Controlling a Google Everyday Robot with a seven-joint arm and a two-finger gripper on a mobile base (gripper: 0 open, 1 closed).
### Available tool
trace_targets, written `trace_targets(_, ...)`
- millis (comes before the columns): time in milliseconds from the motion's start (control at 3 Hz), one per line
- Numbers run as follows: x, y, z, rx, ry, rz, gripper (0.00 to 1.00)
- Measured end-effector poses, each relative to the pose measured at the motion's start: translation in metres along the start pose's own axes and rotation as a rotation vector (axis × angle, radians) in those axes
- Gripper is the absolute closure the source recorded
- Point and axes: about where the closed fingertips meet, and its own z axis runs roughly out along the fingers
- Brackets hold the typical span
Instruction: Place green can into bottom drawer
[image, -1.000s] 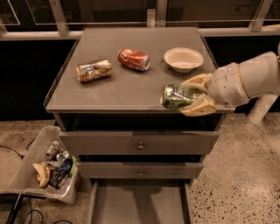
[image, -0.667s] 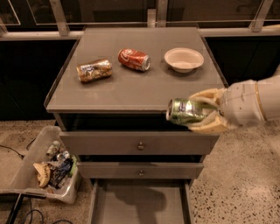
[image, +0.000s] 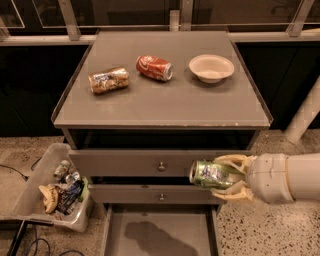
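Observation:
The green can (image: 210, 174) lies on its side in my gripper (image: 229, 177), silver end pointing left. The gripper's cream fingers (image: 233, 161) are shut on the can from the right. It hangs in front of the two upper drawers, at the right side of the cabinet. The bottom drawer (image: 159, 232) is pulled open below, a flat grey tray. The can is above its right part, well clear of the floor. My white arm (image: 287, 177) reaches in from the right edge.
On the cabinet top (image: 165, 100) lie a gold-brown can (image: 108, 80), a red cola can (image: 154, 68) and a white bowl (image: 211, 67). A clear bin of trash (image: 55, 187) stands on the floor to the left. Upper drawers with knobs (image: 161, 165) are shut.
My gripper has carried the green can down from the front right edge of the cabinet top to the level of the upper drawer fronts, above the open bottom drawer.

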Motion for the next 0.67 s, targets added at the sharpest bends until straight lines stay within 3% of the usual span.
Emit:
trace_targets(333,0.038,0.011,0.04,-0.003,0.01,0.04,1.0)
trace_targets(667,0.071,0.006,0.09,-0.033,-0.01,0.071,1.0)
